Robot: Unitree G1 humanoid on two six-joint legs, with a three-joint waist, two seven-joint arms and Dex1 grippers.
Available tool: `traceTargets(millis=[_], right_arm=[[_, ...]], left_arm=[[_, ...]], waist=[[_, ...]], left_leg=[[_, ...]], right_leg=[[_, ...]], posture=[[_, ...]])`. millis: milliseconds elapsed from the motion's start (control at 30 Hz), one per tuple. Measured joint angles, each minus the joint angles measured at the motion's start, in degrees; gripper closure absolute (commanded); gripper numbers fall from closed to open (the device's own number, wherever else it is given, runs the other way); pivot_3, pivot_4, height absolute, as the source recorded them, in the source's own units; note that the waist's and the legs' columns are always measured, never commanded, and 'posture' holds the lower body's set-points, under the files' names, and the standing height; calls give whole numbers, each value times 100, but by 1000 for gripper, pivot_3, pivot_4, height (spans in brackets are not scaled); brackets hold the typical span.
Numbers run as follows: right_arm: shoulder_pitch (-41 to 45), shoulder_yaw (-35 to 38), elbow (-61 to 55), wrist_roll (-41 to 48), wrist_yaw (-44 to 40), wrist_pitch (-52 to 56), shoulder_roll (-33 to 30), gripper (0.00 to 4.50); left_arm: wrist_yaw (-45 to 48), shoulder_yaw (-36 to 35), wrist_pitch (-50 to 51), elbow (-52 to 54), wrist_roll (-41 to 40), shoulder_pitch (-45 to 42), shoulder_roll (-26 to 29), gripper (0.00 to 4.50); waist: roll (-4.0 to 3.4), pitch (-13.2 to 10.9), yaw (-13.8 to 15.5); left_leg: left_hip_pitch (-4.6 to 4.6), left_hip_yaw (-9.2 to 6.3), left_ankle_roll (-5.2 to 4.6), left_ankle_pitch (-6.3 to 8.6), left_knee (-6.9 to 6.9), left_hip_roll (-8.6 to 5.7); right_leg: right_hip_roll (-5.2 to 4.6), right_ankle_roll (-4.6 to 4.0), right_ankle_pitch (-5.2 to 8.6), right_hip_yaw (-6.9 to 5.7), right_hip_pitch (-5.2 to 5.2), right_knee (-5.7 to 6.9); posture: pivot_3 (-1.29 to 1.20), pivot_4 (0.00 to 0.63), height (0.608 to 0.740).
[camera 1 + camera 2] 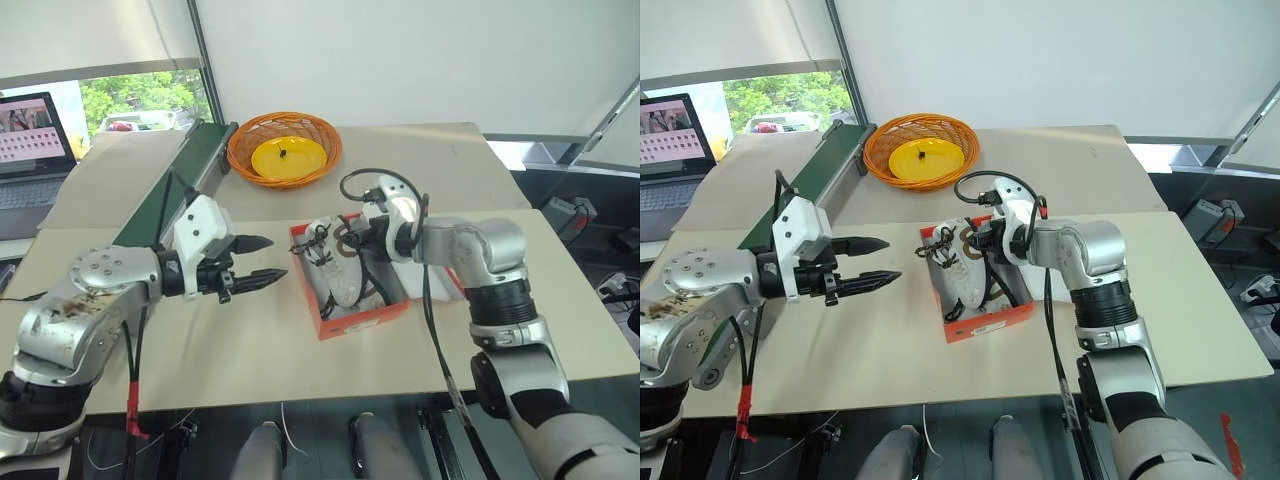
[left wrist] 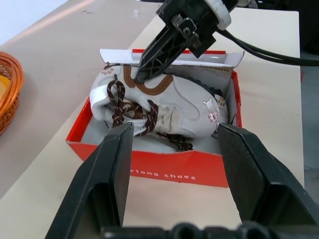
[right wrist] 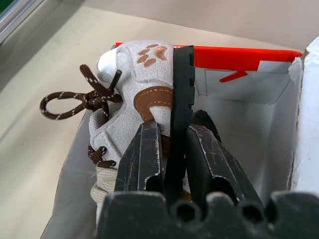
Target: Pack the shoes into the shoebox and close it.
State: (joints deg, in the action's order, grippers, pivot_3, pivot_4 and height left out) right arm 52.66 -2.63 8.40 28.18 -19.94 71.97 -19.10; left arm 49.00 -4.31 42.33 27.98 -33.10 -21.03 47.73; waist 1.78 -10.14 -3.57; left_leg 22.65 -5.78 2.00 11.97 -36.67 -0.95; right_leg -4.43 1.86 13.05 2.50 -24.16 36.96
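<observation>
The red-orange shoebox point(image 1: 350, 322) stands open in the middle of the table, white inside. A cream shoe point(image 1: 330, 265) with brown markings and dark laces lies on its side in the box, laces spilling over the left wall. My right gripper point(image 1: 345, 240) reaches in from the right and is shut on that shoe's heel point(image 3: 144, 74), clamping the black sole edge. Behind it the dark sole of a second shoe point(image 2: 199, 82) shows, mostly hidden. My left gripper point(image 1: 275, 257) hovers left of the box, open and pointing at it, a short gap away.
A round orange wicker basket point(image 1: 284, 150) with a yellow plate sits at the back of the table. A green board point(image 1: 190, 170) runs along the left, with a laptop point(image 1: 35, 140) beyond it. Bare tabletop lies in front of and left of the box.
</observation>
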Motion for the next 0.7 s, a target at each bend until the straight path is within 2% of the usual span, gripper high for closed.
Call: traceTargets(millis=[400, 700], right_arm=[[953, 141, 119, 58, -396, 940, -147, 4150], [657, 301, 119, 140, -414, 1076, 151, 4150]], left_arm=[[-224, 108, -90, 8, 109, 219, -331, 1660], [-174, 112, -227, -24, 224, 219, -275, 1660]], waist=[[0, 0, -11], [0, 0, -8]], left_leg=[[15, 0, -1, 1, 0, 0], [17, 0, -1, 1, 0, 0]], right_leg=[[-1, -1, 0, 0, -12, -3], [-1, -1, 0, 0, -13, -3]], posture=[[0, 150, 740], [0, 150, 740]])
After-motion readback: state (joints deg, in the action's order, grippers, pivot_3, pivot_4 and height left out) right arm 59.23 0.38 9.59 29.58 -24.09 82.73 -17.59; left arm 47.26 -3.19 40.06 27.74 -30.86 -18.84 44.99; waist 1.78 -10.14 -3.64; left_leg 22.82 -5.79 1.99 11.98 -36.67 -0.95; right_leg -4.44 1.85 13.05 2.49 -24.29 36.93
